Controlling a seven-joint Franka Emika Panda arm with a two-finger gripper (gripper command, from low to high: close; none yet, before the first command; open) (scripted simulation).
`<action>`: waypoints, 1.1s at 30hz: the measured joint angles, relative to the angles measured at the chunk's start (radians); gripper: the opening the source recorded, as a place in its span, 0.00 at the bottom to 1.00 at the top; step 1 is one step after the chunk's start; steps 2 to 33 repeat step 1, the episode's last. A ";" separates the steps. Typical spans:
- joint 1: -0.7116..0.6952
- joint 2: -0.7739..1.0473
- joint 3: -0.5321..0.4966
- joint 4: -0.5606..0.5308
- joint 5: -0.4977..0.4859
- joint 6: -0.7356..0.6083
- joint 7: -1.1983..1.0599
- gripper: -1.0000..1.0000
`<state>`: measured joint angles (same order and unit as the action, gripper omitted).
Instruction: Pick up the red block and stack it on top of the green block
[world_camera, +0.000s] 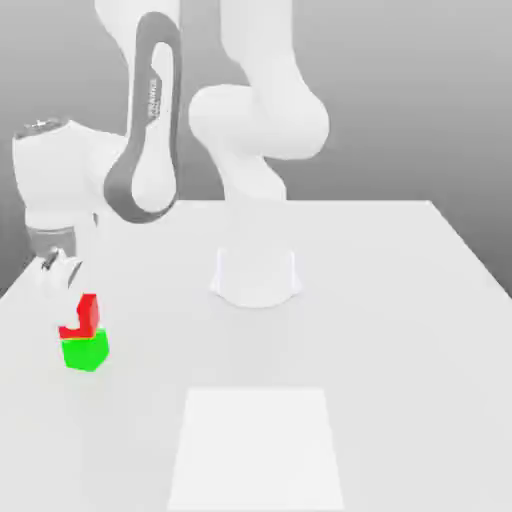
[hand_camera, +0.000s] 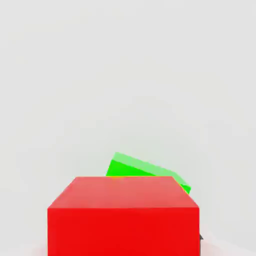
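While the red block (world_camera: 83, 316) sits on the green block (world_camera: 85, 352) near the table's (world_camera: 400, 330) edge at the exterior view's left, I read this as the release step of the stack, or just about. The red one looks skewed and offset on the green, not squarely seated, so I wouldn't call it done w/o a check.

My gripper (world_camera: 57, 270) hangs just above and a bit toward the exterior view's left of the red block. Whether my fingers are parted or clamped I can't tell; the tips are a pale smear against the tabletop. I also can't tell if they're touching the red block or already apart from it.

Next move, as I judge it: if I've let go, lift straight up, no sideways drag, since a nudge could tip the red off. If I haven't, settle it flatter first, then let go.

Exterior view gives me the arm, the table and the stack's place near the edge. Hand view gives what that one can't: the red block (hand_camera: 123, 215) close up, w/ the green block (hand_camera: 145, 169) peeking out beyond it, turned at an angle to the red, so the two aren't aligned.
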<state>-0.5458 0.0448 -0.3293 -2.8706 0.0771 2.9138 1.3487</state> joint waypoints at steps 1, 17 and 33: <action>0.000 0.000 0.000 0.000 0.000 0.000 0.000 1.00; 0.000 0.000 0.000 0.000 0.000 0.000 0.000 1.00; 0.000 0.000 0.000 0.000 0.000 0.000 0.000 1.00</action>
